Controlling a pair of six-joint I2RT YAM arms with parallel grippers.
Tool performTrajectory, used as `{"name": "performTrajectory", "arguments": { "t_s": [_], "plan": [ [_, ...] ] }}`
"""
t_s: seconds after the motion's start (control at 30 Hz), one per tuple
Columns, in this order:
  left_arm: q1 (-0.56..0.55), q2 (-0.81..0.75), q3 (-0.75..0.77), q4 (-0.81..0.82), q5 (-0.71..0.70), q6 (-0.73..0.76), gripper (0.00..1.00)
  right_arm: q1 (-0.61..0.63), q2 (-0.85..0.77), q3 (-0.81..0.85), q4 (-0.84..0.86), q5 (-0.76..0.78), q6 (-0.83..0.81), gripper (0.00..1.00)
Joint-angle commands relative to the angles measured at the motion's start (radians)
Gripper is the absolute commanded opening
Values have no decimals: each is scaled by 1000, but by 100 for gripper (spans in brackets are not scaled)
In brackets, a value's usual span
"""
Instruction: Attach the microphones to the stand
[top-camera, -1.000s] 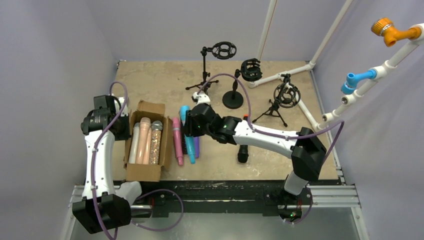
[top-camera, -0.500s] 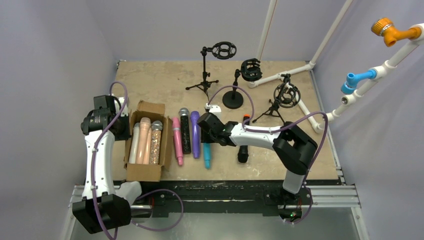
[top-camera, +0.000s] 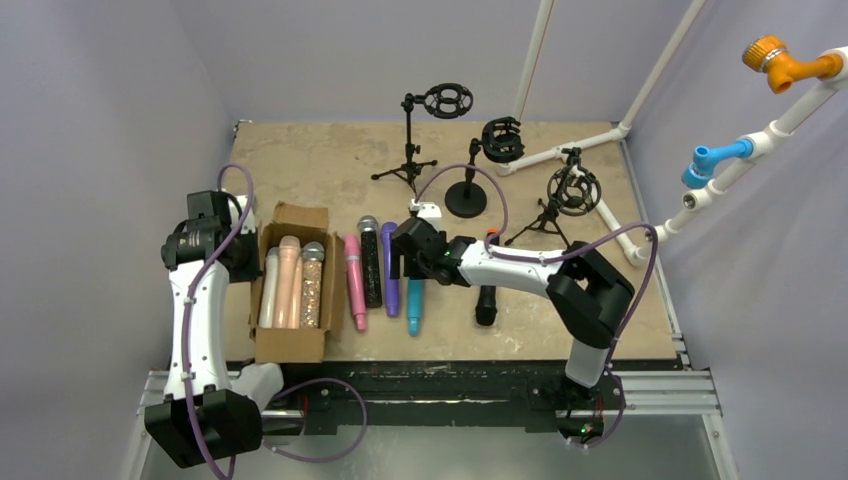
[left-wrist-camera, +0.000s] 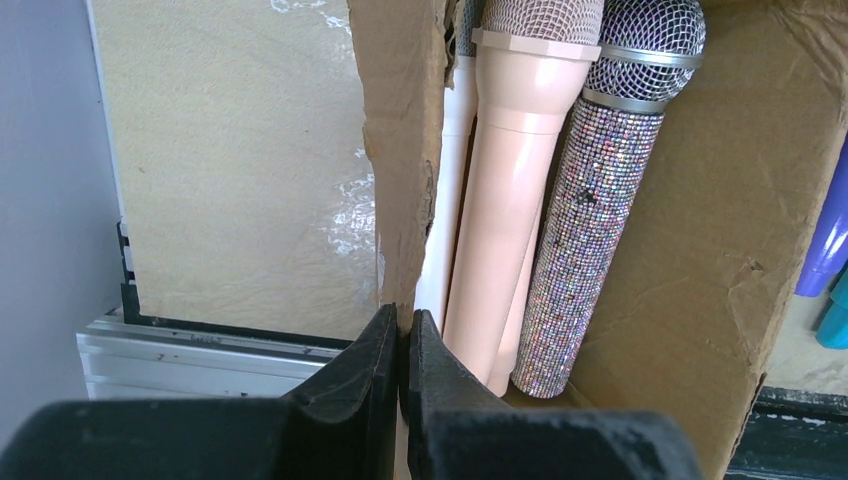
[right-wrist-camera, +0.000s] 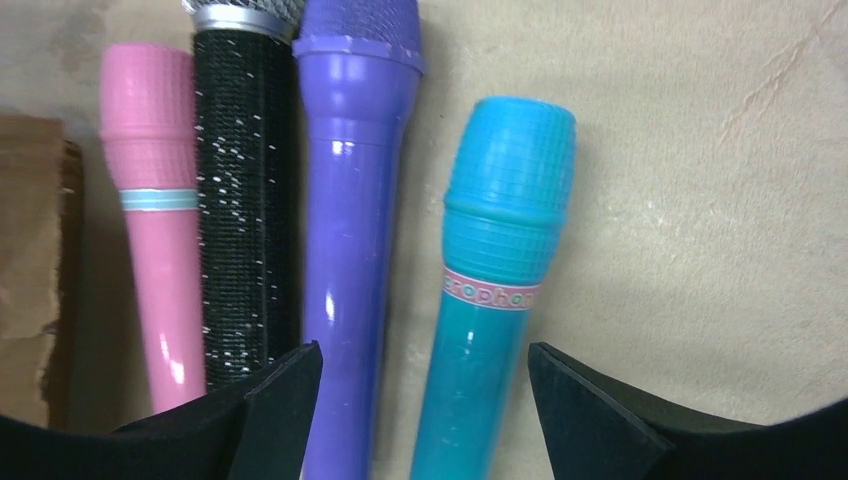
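**A:** Our right gripper (right-wrist-camera: 430, 405) is spread wide and holds nothing. The teal microphone (right-wrist-camera: 495, 290) lies on the tabletop (right-wrist-camera: 700, 200) between its jaws, long axis six to twelve, head at twelve.

**B:** So our right arm is the nearer one. Our left gripper (left-wrist-camera: 403, 345) is pinched on the cardboard box (left-wrist-camera: 400, 150) wall.

**A:** Only the overhead view shows us the stands (top-camera: 497, 140), between twelve and two from the right gripper. Only the wrist view shows the straddle.
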Motion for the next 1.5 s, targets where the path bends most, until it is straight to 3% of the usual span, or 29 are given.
{"name": "performTrajectory", "arguments": {
  "t_s": [0.0, 0.2, 0.3, 0.37, 0.6, 0.73, 0.87, 1.13, 1.47],
  "plan": [
    [0, -9, 61, -4, 11, -24, 0, 34, -61, 96, -64, 48, 2, 80],
    [1, 4, 76, -12, 11, -34, 0, 114, -87, 237, -178, 95, 7, 84],
    [0, 5, 93, -16, 8, -34, 0, 168, -81, 325, -230, 153, -7, 98],
    [0, 6, 110, -24, -6, -35, 0, 188, -88, 349, -206, 183, 13, 99],
    [1, -8, 101, -27, 5, -31, 0, 185, -118, 335, -64, 26, -18, 99],
    [0, -5, 86, -32, -15, -33, 0, 259, -16, 551, -174, 66, -91, 99],
    [0, -31, 58, -5, -52, -30, 0, 278, 136, 780, -328, 53, -101, 89],
    [-1, -55, 42, -5, -43, -36, 0, 278, 272, 921, -372, -49, -44, 65],
    [-3, -68, 16, 42, 32, -64, 0, 278, 424, 994, -292, -164, -7, 60]
  ]
}}
